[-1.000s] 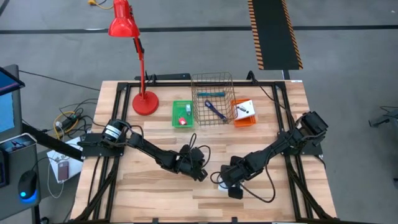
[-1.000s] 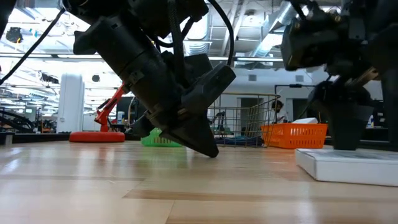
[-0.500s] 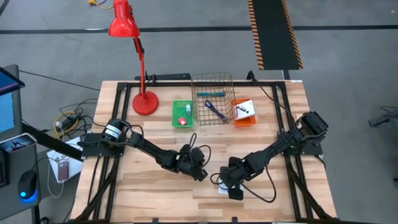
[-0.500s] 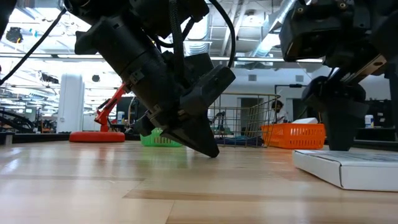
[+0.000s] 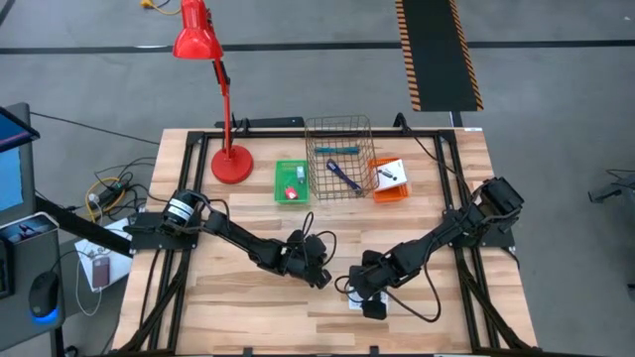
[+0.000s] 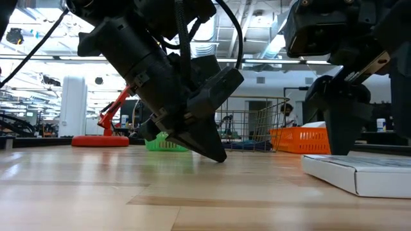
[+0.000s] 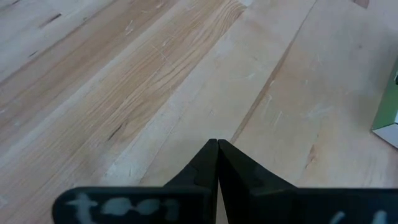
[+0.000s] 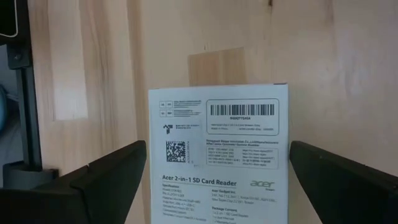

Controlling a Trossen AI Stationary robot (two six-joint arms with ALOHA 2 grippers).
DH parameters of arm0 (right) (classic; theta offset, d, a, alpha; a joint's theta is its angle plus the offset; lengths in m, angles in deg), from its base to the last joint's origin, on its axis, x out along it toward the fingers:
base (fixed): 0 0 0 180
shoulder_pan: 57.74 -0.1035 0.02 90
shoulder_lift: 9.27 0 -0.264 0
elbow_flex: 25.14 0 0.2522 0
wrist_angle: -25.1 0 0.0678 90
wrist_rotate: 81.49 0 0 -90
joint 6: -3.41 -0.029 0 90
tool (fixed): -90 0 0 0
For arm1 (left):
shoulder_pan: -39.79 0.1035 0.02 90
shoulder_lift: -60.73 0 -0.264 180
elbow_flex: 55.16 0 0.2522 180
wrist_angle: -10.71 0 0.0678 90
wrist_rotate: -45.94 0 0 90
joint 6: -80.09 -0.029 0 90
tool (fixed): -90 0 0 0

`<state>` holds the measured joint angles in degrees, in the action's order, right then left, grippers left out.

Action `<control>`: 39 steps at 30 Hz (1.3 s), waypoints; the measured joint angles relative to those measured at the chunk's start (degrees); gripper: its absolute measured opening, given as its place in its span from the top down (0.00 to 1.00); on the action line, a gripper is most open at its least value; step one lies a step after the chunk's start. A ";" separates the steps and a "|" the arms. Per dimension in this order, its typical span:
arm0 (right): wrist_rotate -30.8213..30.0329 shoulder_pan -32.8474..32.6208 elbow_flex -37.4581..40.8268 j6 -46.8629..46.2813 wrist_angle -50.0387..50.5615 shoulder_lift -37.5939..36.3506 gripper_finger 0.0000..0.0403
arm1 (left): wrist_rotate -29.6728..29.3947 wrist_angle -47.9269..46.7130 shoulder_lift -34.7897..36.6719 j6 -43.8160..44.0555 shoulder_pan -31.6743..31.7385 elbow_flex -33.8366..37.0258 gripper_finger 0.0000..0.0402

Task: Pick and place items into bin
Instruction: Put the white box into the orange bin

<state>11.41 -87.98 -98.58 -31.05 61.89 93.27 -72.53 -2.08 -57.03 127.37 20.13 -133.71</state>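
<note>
The pale wooden plank surface (image 5: 238,307) carries, along its far edge, a bare wire-mesh bin (image 5: 338,157) flanked by a small green plastic tray (image 5: 291,181) and a small orange plastic tray (image 5: 388,180); a teal marker (image 5: 342,149) and a blue-purple strap (image 5: 344,177) already lie inside the wire bin, and a white card (image 5: 390,174) sits in the orange tray. The step in hand appears to be the pick of a flat white printed box (image 8: 219,154), labelled as a card reader, lying on the near part of the surface, well apart from the bins. The right tool (image 8: 217,186) hangs directly over that box with its dark fingers (image 8: 99,177) spread wide to either side of it, apart from its edges and holding nothing; in the low view the box (image 6: 359,173) rests flat on the wood. The next move calls, in my judgement, for a descent until the fingers bracket the box, then closure across its width; the box is broad and shallow, so a slipped grip is the risk. The left tool (image 7: 217,163) waits near mid-surface, fingers pressed together and empty, tip low over bare wood.
</note>
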 joint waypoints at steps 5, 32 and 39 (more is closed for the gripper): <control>0.02 0.01 0.00 -0.01 0.01 -0.02 0.03 | 0.07 0.00 0.00 0.28 0.02 -0.02 1.00; -3.82 -4.35 -0.69 -3.29 4.52 5.12 0.03 | 0.17 0.07 0.04 0.30 0.02 -0.04 1.00; -3.96 -4.13 -0.70 -2.77 3.83 6.01 0.04 | -0.31 0.04 0.04 -2.54 0.02 -0.04 1.00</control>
<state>7.45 -92.10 -99.28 -33.82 65.71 99.28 -72.83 -2.04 -56.98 124.84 20.16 -133.76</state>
